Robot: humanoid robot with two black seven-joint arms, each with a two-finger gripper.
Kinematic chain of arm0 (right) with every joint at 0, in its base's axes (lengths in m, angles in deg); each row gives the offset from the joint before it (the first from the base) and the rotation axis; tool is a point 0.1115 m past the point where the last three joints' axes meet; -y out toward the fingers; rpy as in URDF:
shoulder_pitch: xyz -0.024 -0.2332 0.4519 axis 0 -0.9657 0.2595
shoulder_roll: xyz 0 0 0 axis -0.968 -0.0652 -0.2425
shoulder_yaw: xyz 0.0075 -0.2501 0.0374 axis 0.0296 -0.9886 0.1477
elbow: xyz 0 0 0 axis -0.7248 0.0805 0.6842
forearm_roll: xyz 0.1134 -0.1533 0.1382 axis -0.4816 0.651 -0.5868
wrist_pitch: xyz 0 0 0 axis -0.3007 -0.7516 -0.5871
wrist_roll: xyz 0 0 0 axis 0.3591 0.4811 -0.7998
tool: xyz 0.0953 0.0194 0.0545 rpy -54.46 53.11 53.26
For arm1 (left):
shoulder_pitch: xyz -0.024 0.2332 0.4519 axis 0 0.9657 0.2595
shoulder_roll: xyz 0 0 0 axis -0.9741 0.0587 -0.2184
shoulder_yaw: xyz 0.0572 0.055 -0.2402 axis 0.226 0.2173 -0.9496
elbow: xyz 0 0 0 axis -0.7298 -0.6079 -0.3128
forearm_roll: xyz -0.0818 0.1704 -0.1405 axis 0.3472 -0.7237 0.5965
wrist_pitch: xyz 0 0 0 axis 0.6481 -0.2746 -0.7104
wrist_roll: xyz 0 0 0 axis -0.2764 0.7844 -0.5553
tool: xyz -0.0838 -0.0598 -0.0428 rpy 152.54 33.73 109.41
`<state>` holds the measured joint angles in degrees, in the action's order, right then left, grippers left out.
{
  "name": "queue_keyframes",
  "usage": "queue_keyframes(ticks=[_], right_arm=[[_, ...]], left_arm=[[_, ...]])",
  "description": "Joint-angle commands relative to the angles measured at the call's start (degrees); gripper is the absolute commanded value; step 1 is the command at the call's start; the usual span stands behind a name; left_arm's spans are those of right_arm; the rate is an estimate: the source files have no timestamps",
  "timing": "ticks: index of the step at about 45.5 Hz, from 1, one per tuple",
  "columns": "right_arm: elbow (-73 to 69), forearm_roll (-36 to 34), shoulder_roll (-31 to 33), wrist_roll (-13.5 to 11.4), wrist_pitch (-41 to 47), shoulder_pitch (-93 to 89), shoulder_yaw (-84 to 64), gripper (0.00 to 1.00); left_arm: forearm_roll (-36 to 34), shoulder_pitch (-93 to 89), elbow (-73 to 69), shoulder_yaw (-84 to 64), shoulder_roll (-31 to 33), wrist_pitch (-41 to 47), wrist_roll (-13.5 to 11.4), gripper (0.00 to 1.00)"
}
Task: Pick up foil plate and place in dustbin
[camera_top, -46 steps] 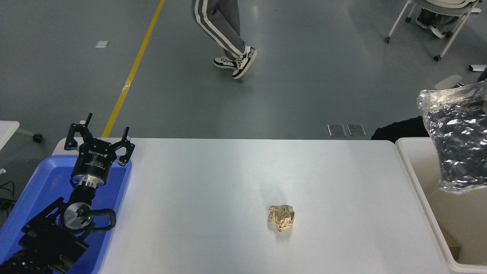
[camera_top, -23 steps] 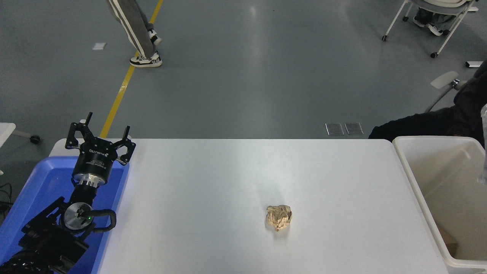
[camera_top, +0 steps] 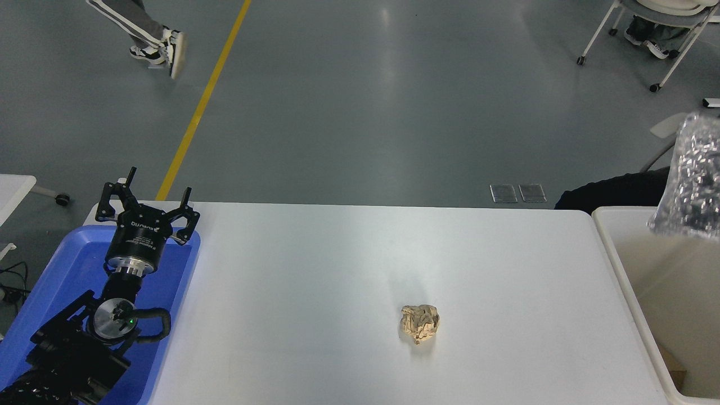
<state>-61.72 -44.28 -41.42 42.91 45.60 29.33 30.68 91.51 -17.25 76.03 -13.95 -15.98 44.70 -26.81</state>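
The foil plate, crumpled shiny silver, hangs in the air at the right edge, above the far end of the dustbin. The dustbin is a cream-white tub standing against the table's right side. Whatever holds the plate is outside the picture, and my right gripper is out of view. My left gripper is parked at the lower left over the blue tray, open and empty.
A small tan crumpled paper ball lies on the white table right of centre. A shallow blue tray sits at the left edge under my left arm. A person's legs show at the top left, and a chair at the top right.
The foil plate slid almost out of the picture to the right, then came back in, higher up and smaller. The person walked from the top centre to the top left. The left arm stayed put.
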Motion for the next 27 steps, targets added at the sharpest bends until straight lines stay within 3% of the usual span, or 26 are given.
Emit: queue_keyframes(ticks=[1, 27], right_arm=[[1.29, -0.47, -1.13, -0.05, -0.66, -0.81, 1.71, 0.0], [1.11, -0.38, -1.22, -0.05, -0.75, 1.48, 1.71, 0.0]], left_arm=[[0.01, 0.0, -0.01, 0.02, 0.0, -0.01, 0.0, 1.0], [0.01, 0.0, 0.07, 0.02, 0.0, -0.01, 0.0, 1.0]])
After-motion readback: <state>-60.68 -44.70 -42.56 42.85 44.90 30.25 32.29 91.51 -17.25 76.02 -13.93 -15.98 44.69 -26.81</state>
